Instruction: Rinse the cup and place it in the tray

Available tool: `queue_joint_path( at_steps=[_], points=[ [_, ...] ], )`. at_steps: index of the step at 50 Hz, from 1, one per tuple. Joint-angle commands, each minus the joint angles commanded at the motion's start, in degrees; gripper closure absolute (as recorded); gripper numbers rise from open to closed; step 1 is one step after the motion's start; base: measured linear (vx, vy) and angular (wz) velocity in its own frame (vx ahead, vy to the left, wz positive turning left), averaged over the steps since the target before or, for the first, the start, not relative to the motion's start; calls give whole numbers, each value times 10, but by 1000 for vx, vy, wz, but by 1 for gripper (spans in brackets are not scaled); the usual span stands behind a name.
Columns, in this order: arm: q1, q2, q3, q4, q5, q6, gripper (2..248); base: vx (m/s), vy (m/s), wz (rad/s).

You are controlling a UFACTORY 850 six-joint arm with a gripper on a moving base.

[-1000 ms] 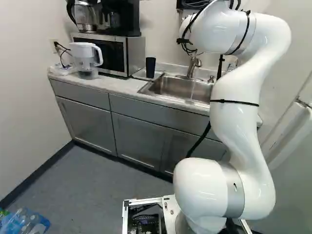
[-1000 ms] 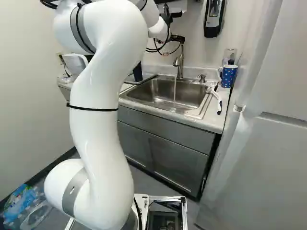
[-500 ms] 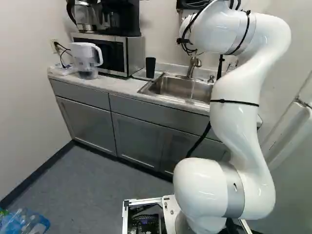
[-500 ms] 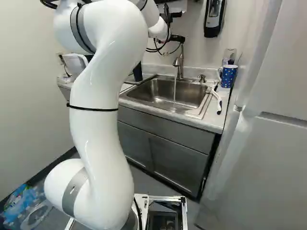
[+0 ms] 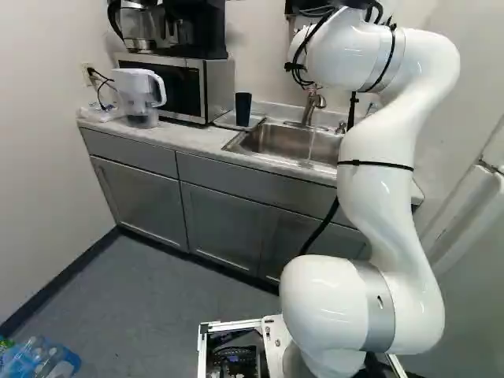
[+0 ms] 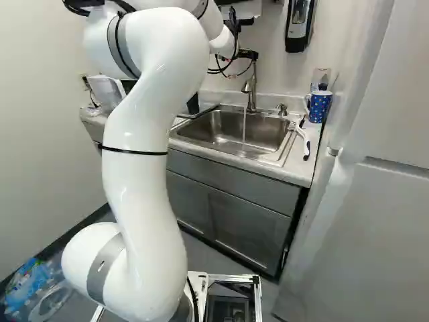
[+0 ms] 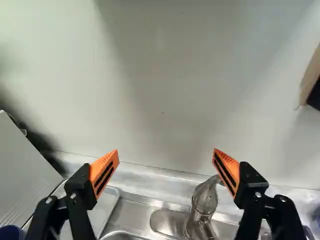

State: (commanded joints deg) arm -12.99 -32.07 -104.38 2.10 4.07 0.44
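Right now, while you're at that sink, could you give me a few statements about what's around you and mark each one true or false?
1. Water is running from the faucet into the sink. True.
2. My gripper is clamped around a cup. False: the gripper is open, with nothing held.
3. The dark cup stands upright on the tray. True.
4. The dotted mug lies in the sink. False: the mug stands upright on the counter.
5. The microwave is beneath the coffee maker. True.
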Motion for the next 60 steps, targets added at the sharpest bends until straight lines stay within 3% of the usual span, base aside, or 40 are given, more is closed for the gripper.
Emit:
queue_joint_path(
  at_steps=[26,60],
  points=[
    [0,1,2,0,-37,0,3,0,0,0],
    [-4,49,62,0,-91,0,3,0,0,0]
  ],
)
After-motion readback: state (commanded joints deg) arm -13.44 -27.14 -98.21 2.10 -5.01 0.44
